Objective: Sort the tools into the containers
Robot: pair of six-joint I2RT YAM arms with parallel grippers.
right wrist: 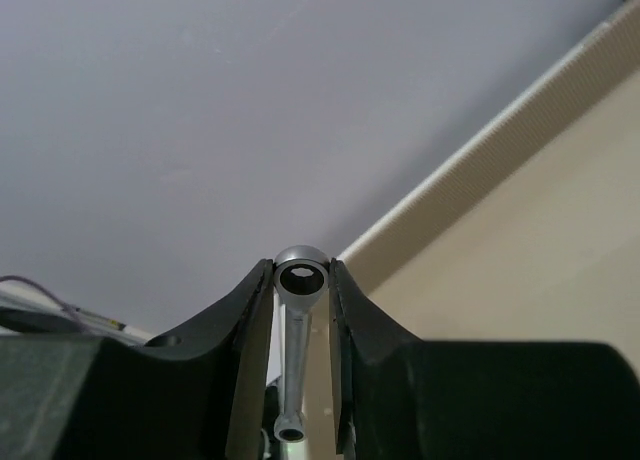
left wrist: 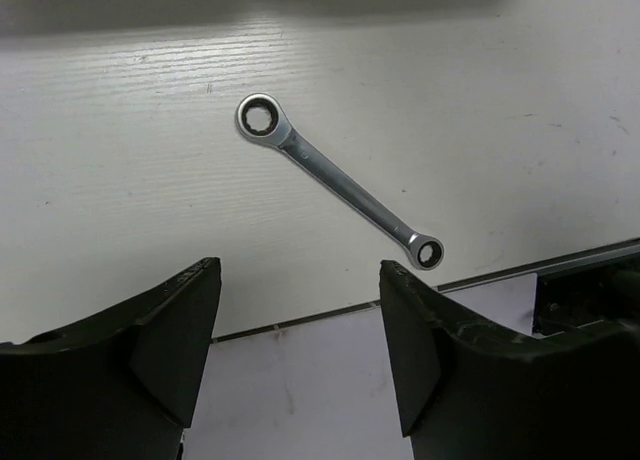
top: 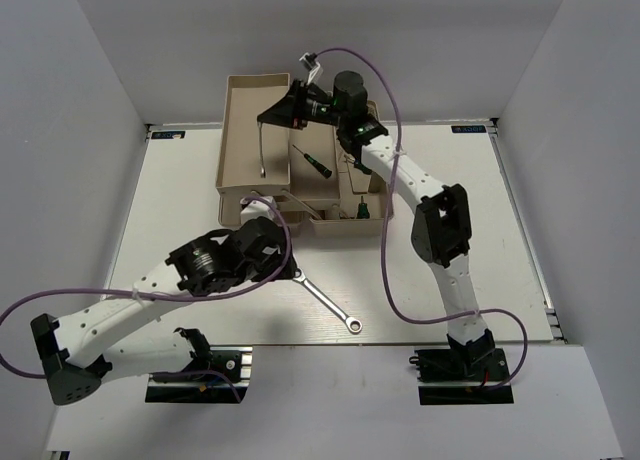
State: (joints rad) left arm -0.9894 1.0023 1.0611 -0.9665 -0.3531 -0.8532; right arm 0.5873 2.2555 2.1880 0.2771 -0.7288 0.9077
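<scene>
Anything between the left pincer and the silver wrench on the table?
Nothing: the left wrist view shows only bare white tabletop between the open left pincer and the silver ring-ended wrench.

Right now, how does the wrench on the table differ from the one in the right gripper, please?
The table wrench lies flat and free; the held wrench hangs, clamped in the right gripper. The table wrench is outside any container; the held wrench is above the beige tray. Both are silver, ring-ended.
</scene>
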